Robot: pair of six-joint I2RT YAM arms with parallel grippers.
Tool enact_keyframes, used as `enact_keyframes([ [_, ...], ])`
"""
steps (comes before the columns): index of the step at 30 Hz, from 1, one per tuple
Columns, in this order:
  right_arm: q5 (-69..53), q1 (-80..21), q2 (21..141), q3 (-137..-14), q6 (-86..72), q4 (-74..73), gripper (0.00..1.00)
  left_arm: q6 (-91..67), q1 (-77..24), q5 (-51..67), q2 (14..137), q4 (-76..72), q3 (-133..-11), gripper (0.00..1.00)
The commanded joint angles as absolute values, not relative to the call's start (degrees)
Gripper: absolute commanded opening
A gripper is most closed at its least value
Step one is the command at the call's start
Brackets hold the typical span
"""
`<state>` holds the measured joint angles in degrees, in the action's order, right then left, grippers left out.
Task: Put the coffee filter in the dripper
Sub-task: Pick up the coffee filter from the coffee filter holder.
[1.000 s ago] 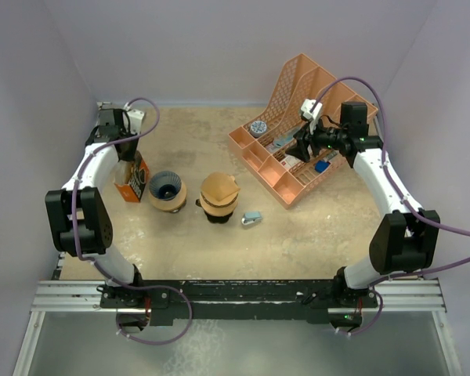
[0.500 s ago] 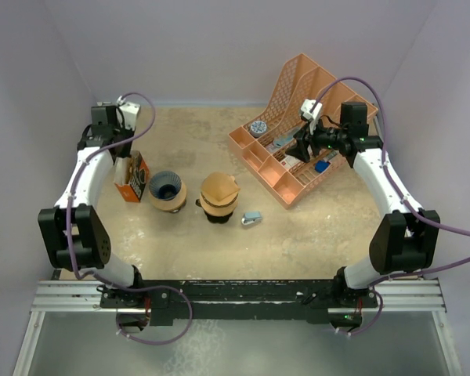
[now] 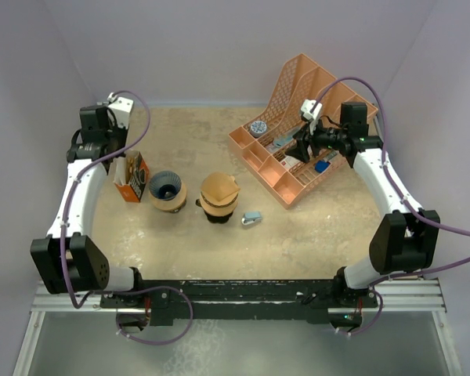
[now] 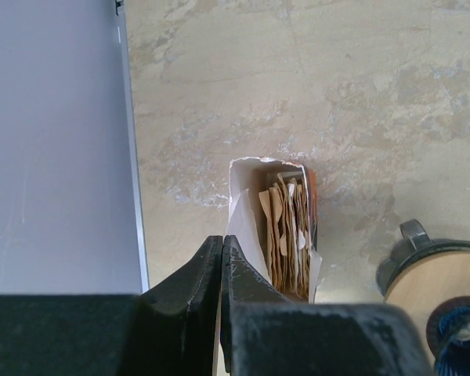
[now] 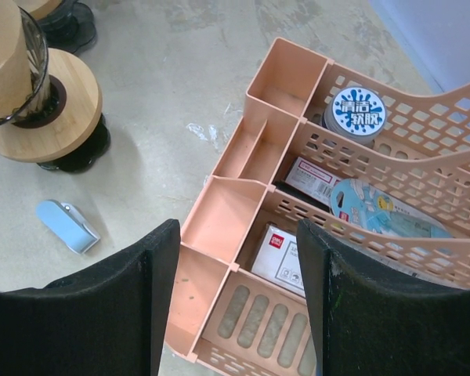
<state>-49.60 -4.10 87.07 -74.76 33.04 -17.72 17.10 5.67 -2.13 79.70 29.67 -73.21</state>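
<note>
Filter paper is the thing to watch: our left tool [image 4: 221, 243] has its fingers pressed together, and a pale sheet that we take for a flap of the open filter box [image 4: 288, 227] shows near the fingertips. The box stands at the left edge of the table [image 3: 219, 251] in the overhead view, brown filters packed inside it.

Our target, as we judge it, is the dripper [image 3: 167, 190] just right of the box, a wooden-collared cup with a dark mouth and something blue at its centre. To do this step well we should open the fingers, go back down and grasp a brown filter in the box. Then we carry it a short way right and lower it point-first into the mouth, opening only once it sits inside. A thin sheet will flutter and may drag a neighbour out with it.

Near the dripper, at centre frame, stands a second brewer [image 3: 219, 196] with a tan cone, and a small blue clip [image 3: 252, 218] lies just beside that. Neither blocks the short path. Our right tool [image 5: 236, 227] hangs spread and holding nothing over the orange organiser [image 3: 298, 94] at upper right, well apart.
</note>
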Motion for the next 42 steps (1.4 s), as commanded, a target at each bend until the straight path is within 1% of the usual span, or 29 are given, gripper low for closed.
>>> enact_keyframes([
  [1,-53.0,-4.0,86.7,-76.6,34.0,-17.4,0.64,18.3,6.2,-0.1,75.4,31.0,-75.0,0.0],
  [7,-53.0,-4.0,86.7,-76.4,34.1,-17.3,0.64,20.2,6.2,1.0,76.4,34.3,-75.6,0.0],
  [20,-52.6,-4.0,87.1,-76.4,34.2,-17.5,0.64,19.9,6.2,-0.6,78.6,32.0,-73.3,0.0],
  [25,-52.6,-4.0,87.4,-76.5,34.3,-17.6,0.64,20.7,6.2,-3.2,79.1,31.1,-74.0,0.11],
  [30,-52.6,-3.9,87.6,-76.6,34.4,-17.9,0.64,22.0,6.2,-4.7,80.4,31.2,-75.4,0.19],
  [37,-52.5,-4.0,87.8,-76.6,34.4,-17.9,0.64,22.7,6.2,-7.7,82.7,31.2,-76.9,0.27],
  [42,-52.7,-4.0,88.2,-76.6,34.5,-18.1,0.64,23.0,6.2,-9.4,82.8,30.9,-77.2,0.29],
])
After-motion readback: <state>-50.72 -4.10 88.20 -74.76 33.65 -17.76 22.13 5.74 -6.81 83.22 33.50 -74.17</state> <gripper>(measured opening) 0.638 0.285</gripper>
